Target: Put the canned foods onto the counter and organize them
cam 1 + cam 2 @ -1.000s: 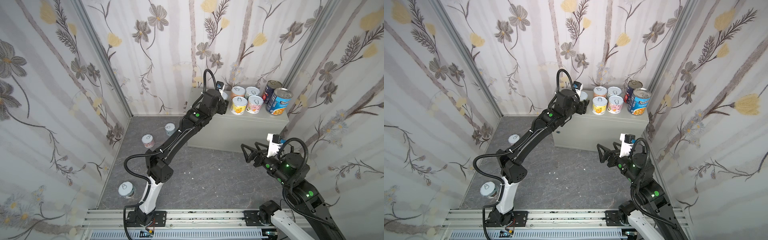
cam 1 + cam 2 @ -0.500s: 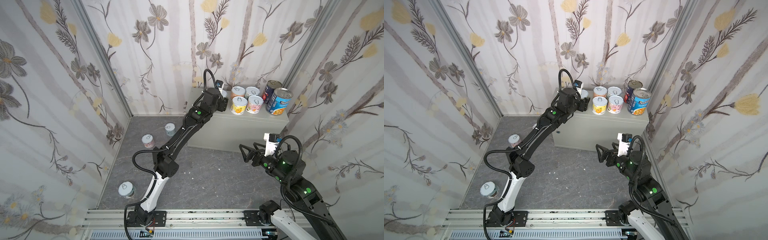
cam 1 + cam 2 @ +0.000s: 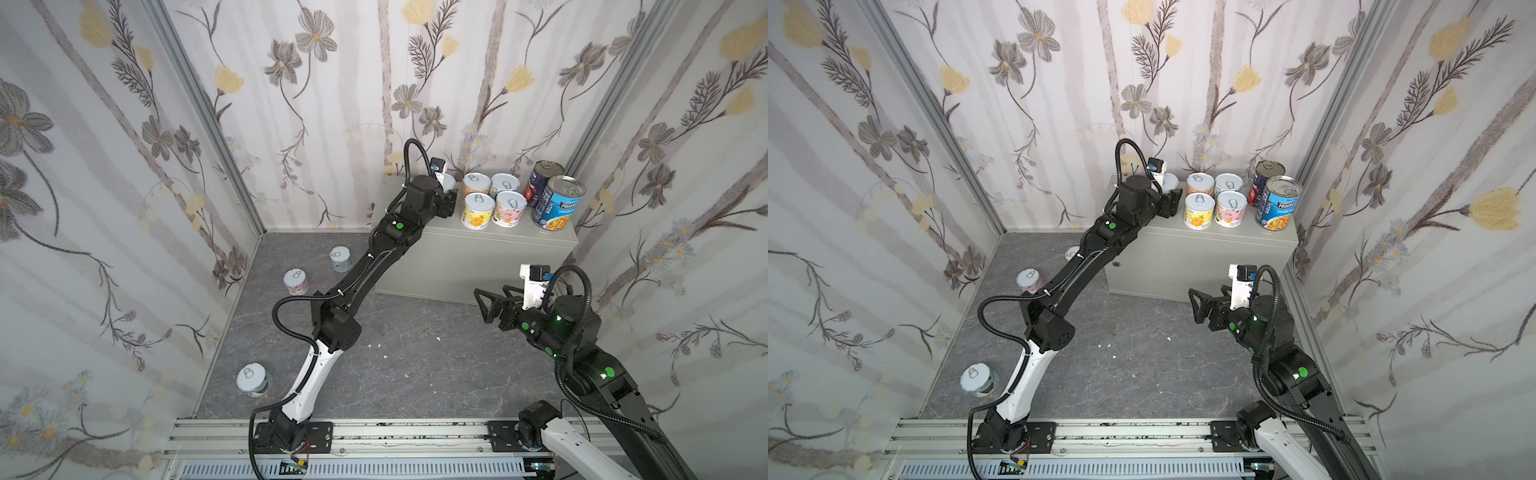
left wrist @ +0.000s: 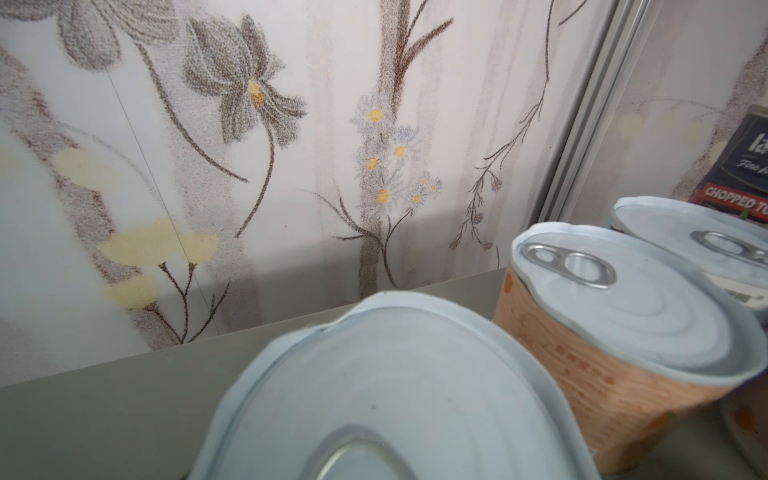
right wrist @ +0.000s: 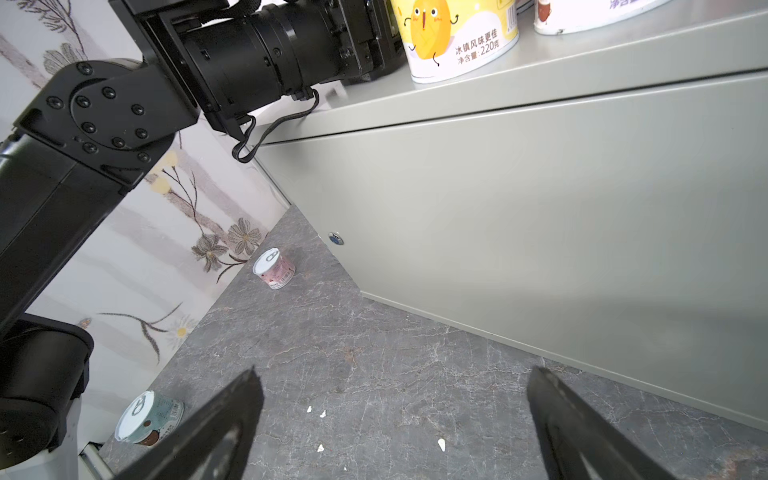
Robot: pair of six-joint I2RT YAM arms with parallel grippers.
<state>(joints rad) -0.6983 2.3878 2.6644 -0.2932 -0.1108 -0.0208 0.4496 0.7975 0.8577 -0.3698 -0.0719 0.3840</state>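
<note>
Change: the left arm has swung its elbow in toward the counter, while the left claw has barely shifted.
Left claw: apparently pinching the held can, just at 9 o'clock of the orange can.
Meaning: placement looks nearly done, with release pending.
Right claw: spread, empty, over the floor.
Remaining: three floor cans, from 7 to 10 o'clock.
Room: the bare counter top lies at 9 o'clock of the rows, with the front edge close at 6.

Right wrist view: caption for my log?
Open right gripper above floor by counter; pink can and teal can on floor; left arm over counter.
</note>
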